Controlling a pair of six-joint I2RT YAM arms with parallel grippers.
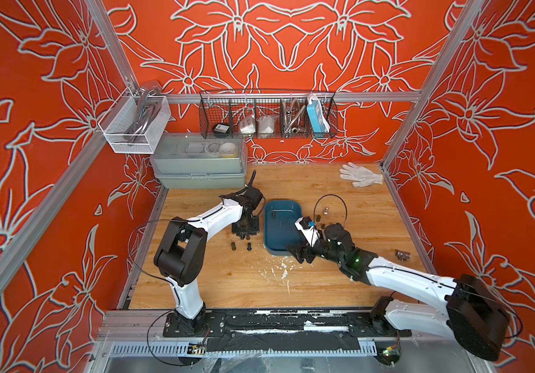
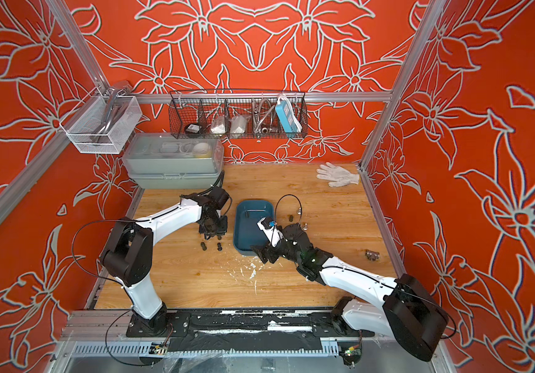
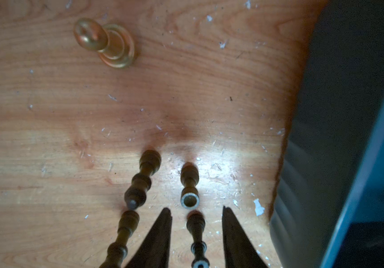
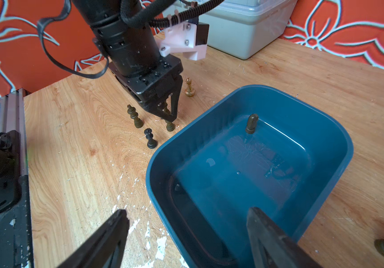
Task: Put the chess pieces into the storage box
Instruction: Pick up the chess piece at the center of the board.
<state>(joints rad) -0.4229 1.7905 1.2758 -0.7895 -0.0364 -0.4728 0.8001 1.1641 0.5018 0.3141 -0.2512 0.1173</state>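
Note:
The teal storage box [image 1: 279,226] [image 4: 244,176] sits mid-table with one bronze chess piece [image 4: 251,124] upright inside. My right gripper [image 4: 189,210] [image 1: 296,255] hangs open over its near rim, holding nothing. Left of the box, my left gripper [image 3: 195,207] [image 4: 170,118] points down, its fingers [image 3: 160,232] straddling a dark piece [image 3: 196,227] with table showing on both sides. More dark pieces [image 4: 135,119] [image 4: 150,139] [image 1: 233,247] and a gold pawn [image 3: 105,43] [image 4: 189,87] stand close by. A silver piece [image 1: 326,211] and dark ones [image 1: 323,226] stand right of the box.
A grey lidded case [image 1: 200,161] stands at the back left, below a white mesh basket [image 1: 135,124] and a black wire basket [image 1: 267,114]. A white glove [image 1: 361,174] lies at the back right. A brown metal fitting [image 1: 401,255] sits near the right edge.

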